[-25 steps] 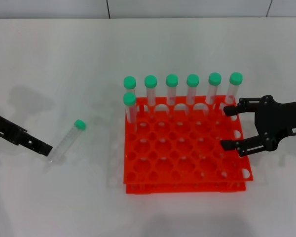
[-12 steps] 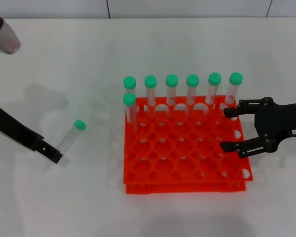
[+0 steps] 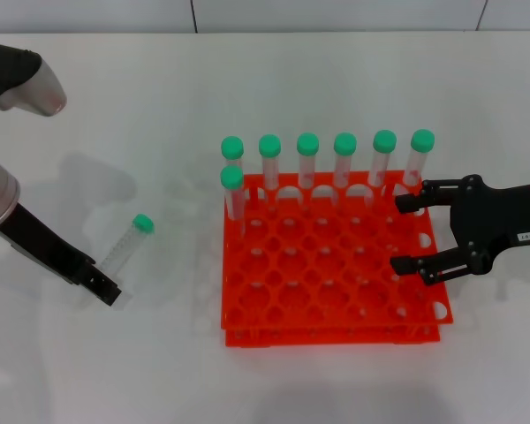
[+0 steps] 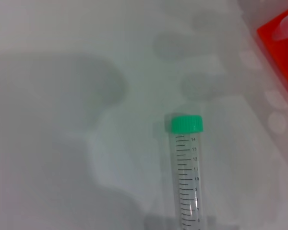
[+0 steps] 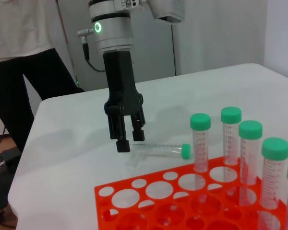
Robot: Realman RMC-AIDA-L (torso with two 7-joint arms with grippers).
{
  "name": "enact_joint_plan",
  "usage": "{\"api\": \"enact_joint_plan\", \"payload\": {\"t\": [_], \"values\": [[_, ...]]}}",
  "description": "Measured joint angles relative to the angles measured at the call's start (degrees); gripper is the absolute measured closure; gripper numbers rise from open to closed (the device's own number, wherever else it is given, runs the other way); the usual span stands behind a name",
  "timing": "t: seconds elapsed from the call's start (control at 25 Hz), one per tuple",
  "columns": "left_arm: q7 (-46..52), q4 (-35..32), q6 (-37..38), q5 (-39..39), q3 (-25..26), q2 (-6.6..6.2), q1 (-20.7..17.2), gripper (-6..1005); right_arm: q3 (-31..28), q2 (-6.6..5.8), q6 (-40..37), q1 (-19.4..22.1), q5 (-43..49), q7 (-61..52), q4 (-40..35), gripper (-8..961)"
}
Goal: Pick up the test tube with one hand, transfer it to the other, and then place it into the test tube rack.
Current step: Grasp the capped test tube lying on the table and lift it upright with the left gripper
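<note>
Head view: the test tube (image 3: 126, 246) lay flat on the white table (image 3: 115, 106), green cap pointing away from the robot, well apart from the test tube rack (image 3: 331, 265) to its right. The left gripper (image 3: 102, 287) hung at the tube's bottom end; in the right wrist view its fingers (image 5: 123, 135) pointed down w/ a wide gap between them, spread just above the tube's clear end, nothing gripped. Its silver forearm (image 5: 113, 24) carried a lit green ring. The left wrist view showed the tube's cap and graduation marks, tube resting on the table. The right gripper (image 3: 408, 233), w/ white label, hovered over the rack's right edge, jaws wide apart & empty. Seven other capped tubes (image 3: 345, 163) stood upright along the rack's far rows: six in the back row, one in front at the left corner.
</note>
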State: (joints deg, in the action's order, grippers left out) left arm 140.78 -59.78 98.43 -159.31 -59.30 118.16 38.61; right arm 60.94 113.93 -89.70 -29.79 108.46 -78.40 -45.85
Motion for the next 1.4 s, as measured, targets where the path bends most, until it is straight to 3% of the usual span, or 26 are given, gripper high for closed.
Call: {"api": "enact_joint_plan", "payload": {"t": [0.48, 0.88, 1.32, 1.4], "values": [[0.9, 1.4, -1.6, -0.2, -0.7, 0.06, 0.4, 322, 0.0, 0.07, 0.1, -0.1, 0.0, 0.0, 0.0, 80], [2.3, 2.6, -2.7, -0.2, -2.7, 0.23, 0.6, 355, 0.0, 0.07, 0.1, -0.2, 0.0, 0.0, -0.1, 80], [3.9, 3.5, -3.5, -2.3, -4.5, 0.77, 1.9, 795, 0.0, 0.07, 0.3, -0.2, 0.0, 0.0, -0.2, 81], [4.2, 4.0, -4.0, -2.7, -4.5, 0.78, 2.0, 799, 0.0, 0.06, 0.6, -0.2, 0.0, 0.0, -0.2, 81]]}}
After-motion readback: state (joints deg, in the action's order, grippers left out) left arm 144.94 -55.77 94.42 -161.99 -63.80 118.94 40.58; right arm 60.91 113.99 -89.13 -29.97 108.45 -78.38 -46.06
